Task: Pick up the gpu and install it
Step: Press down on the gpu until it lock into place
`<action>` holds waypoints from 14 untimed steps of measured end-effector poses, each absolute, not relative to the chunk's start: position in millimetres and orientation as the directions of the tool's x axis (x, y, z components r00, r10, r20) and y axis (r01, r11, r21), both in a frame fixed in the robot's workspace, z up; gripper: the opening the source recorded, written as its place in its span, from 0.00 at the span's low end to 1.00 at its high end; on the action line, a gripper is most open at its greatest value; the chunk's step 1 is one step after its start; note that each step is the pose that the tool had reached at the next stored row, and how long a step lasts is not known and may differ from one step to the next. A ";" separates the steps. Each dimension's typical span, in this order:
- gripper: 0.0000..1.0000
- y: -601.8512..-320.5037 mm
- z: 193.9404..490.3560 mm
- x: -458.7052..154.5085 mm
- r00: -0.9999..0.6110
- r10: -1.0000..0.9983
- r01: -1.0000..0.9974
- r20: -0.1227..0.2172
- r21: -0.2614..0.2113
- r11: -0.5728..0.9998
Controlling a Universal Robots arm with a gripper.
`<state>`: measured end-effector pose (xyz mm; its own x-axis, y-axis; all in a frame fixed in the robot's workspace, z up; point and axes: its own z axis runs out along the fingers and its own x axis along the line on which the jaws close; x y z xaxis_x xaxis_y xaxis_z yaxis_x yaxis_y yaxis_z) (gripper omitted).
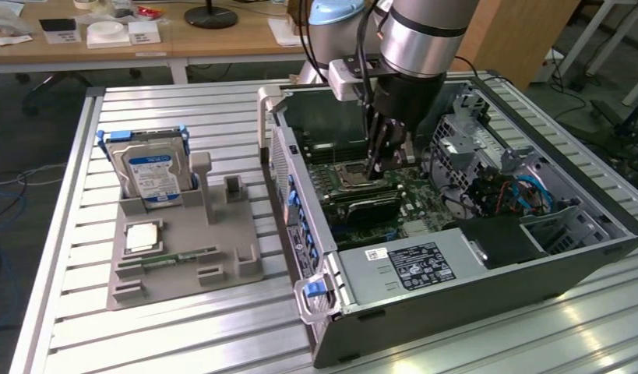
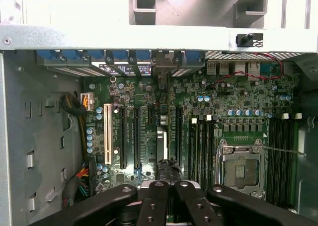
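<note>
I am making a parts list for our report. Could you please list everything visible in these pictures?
table: one, silver, under everything.
computer case: one, dark grey, open, on table.
motherboard: one, green, inside case.
gpu: one, black, apparently standing on motherboard below hand.
holder: one, grey, exterior view's left of case.
hard drive: one, silver, upright in holder.
memory stick: one, green, lying in holder.
processor: one, silver, on holder.
arm: one, silver-grey, reaching into case.
hand: one, black, shut, over motherboard.

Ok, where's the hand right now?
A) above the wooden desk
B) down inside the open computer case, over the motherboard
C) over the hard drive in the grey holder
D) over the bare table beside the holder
B: in the exterior view the hand reaches down inside the computer case, just above the motherboard.
</note>
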<state>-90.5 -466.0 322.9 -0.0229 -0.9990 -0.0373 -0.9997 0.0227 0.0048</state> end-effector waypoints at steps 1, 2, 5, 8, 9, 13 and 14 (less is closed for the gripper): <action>0.11 -466.0 322.9 -90.6 -0.023 -0.999 -1.000 -0.037 0.005 0.023; 0.11 -465.9 322.9 -90.5 -0.023 -0.999 -1.000 -0.037 0.005 0.023; 0.11 -466.0 322.9 -90.5 -0.023 -0.999 -1.000 -0.037 0.005 0.023; 0.11 -466.0 322.9 -89.9 -0.023 -0.999 -1.000 -0.037 0.005 0.023; 0.11 -466.0 322.9 -89.0 -0.023 -0.999 -1.000 -0.037 0.005 0.023; 0.11 -465.9 322.8 -87.9 -0.023 -0.999 -1.000 -0.037 0.005 0.023; 0.11 -465.9 322.8 -87.9 -0.023 -0.999 -1.000 -0.037 0.005 0.023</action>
